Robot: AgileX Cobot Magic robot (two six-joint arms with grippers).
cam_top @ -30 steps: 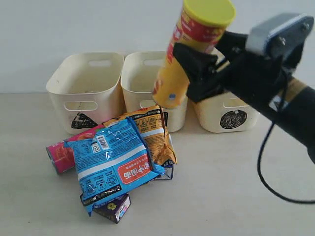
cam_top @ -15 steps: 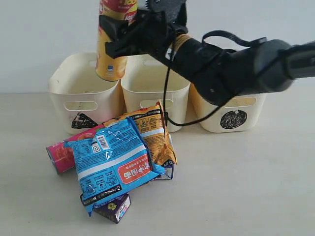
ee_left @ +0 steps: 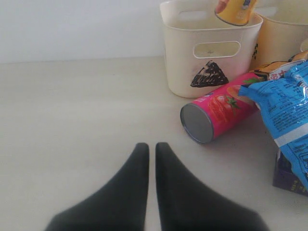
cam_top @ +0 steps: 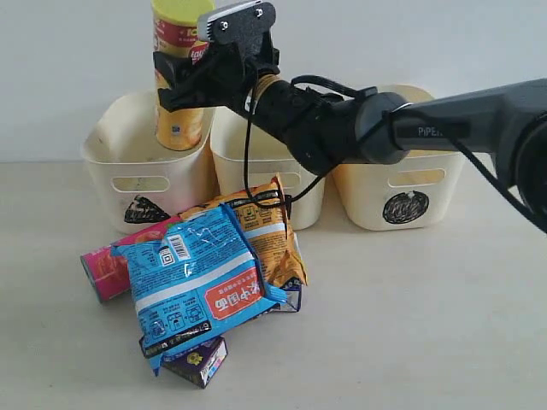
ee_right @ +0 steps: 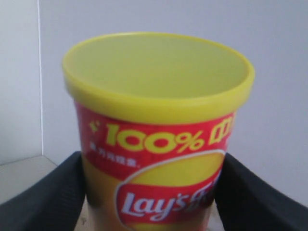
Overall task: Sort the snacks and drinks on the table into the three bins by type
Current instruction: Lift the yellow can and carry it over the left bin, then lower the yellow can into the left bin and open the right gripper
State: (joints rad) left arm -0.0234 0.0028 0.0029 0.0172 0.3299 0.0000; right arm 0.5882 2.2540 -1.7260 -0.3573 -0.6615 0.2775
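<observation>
Yellow Lay's tube (cam_top: pixel 177 128): clamped upright in right gripper (cam_top: pixel 190 81) at triangle bin (cam_top: pixel 111 162) mouth, not yet released; pink tube (cam_top: pixel 102 269), blue noodle packet (cam_top: pixel 197 282), orange noodle packet (cam_top: pixel 265 231), purple carton (cam_top: pixel 198 359) and blue-and-white carton (cam_top: pixel 289 297) unsorted on table (cam_top: pixel 410 325); left gripper (ee_left: pixel 151 154) closed, empty.

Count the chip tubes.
2. Yellow tube: held by the right gripper over the triangle bin. Pink tube: lying on the table, partly under the blue packet. More may be hidden beneath.
</observation>
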